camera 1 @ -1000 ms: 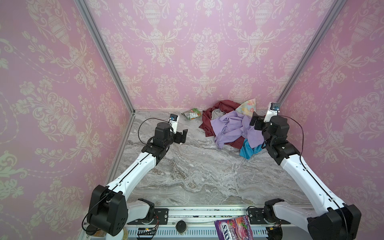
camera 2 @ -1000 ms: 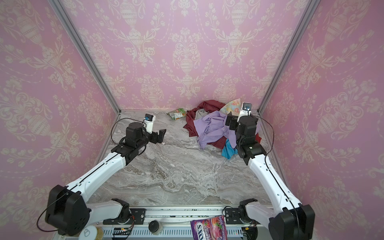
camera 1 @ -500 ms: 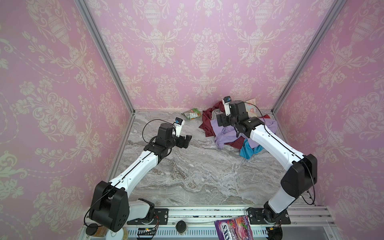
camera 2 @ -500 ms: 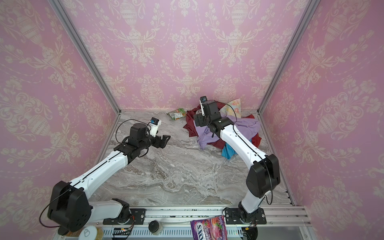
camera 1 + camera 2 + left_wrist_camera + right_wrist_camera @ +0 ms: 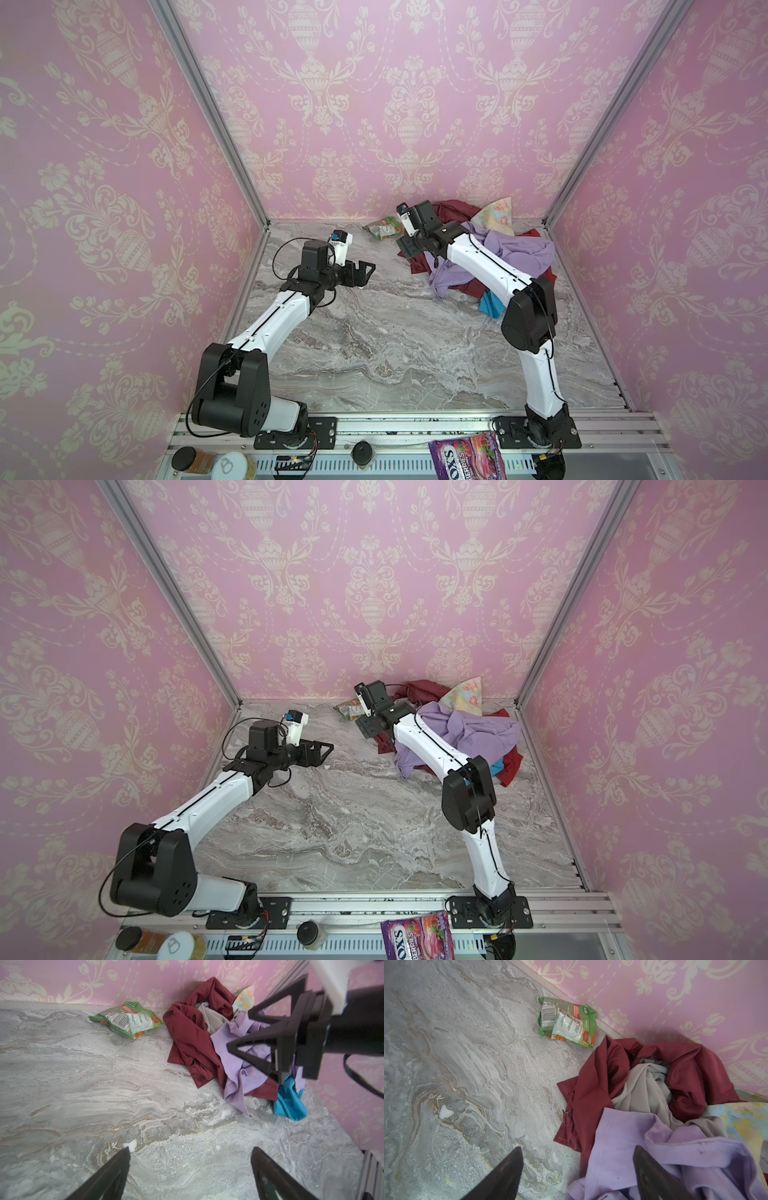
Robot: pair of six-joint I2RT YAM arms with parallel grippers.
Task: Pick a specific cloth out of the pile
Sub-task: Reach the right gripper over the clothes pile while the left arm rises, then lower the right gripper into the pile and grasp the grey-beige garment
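- the cloth — plain light grey, matte and soft, bunched in twisted folds and mostly covered. It lies in the pile at the table's far right corner, cupped in a hollow of the dark red cloth. Its near end slips under the lilac cloth.
- other pieces of the pile: bright blue cloth at the near edge; pale floral cloth against the far wall.
- right gripper — above the pile's left edge, jaws spread, nothing between them.
- left gripper: well left of the pile, over the marble tabletop, jaws wide apart, empty.
- green snack packet: by the far wall, just left of the pile.
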